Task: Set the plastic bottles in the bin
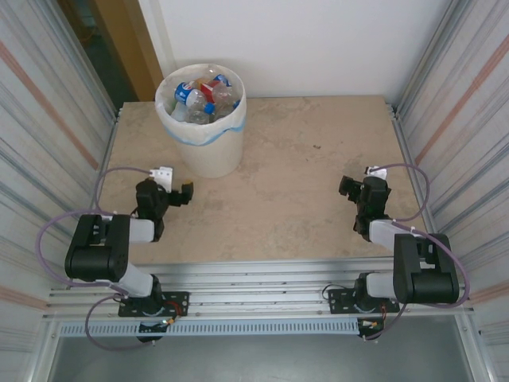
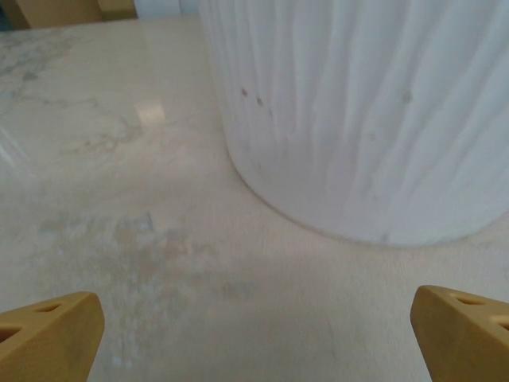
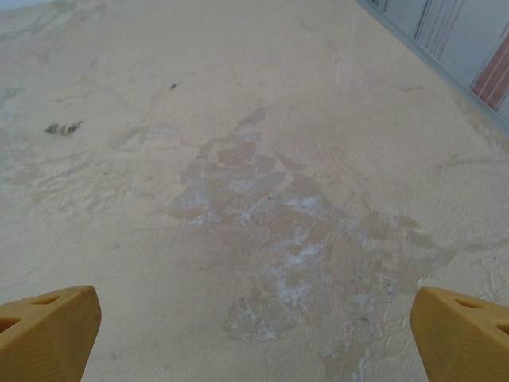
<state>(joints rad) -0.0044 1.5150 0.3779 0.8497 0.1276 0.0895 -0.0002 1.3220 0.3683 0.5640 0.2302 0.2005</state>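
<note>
The plastic bottles [image 1: 203,94] lie heaped inside the bin [image 1: 208,151], which stands just ahead of the left gripper [image 2: 254,330]. That gripper's jaws are spread wide and hold nothing. The heap looks close to the rim, so I'd worry that a careless swing of that arm could bump the bin and tip bottles out. The right gripper [image 3: 254,330], also spread and empty, hangs over the table [image 3: 262,159], well apart from the bin.

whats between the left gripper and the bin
Bare table: the left wrist view shows nothing lying between the left gripper and the bin.
</note>
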